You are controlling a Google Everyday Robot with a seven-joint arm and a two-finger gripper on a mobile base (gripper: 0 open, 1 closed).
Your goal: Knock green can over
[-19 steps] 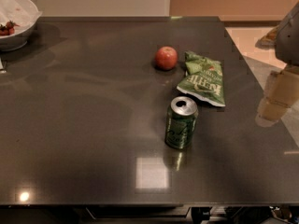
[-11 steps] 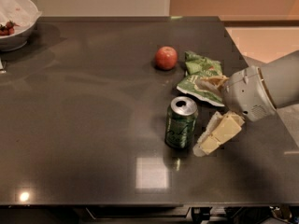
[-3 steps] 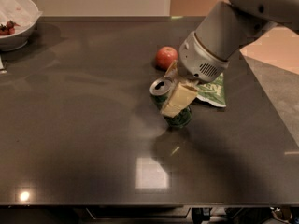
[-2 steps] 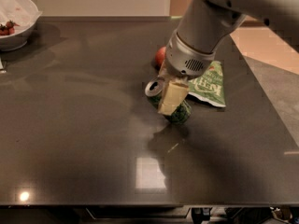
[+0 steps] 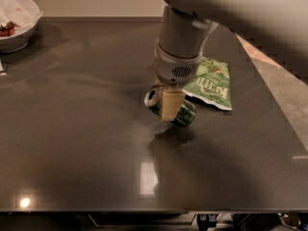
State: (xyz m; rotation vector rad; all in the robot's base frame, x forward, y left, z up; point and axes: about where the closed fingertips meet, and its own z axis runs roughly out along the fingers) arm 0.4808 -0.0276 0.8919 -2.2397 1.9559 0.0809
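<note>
The green can [image 5: 186,114] is tipped far over above the dark table [image 5: 86,143], with its silver top [image 5: 152,97] pointing left and its base to the right. My gripper [image 5: 172,105] hangs straight down from the grey arm [image 5: 180,42] and holds the can between its fingers, covering its middle.
A flat green chip bag [image 5: 212,83] lies just right of the can. A white bowl [image 5: 15,22] with red pieces stands at the far left corner. The table's right edge runs diagonally past the bag. The red apple is hidden behind the arm.
The arm swept in from the right, gripped the can, lifted it and tilted it. The can went from upright to tipped with its top to the left.
</note>
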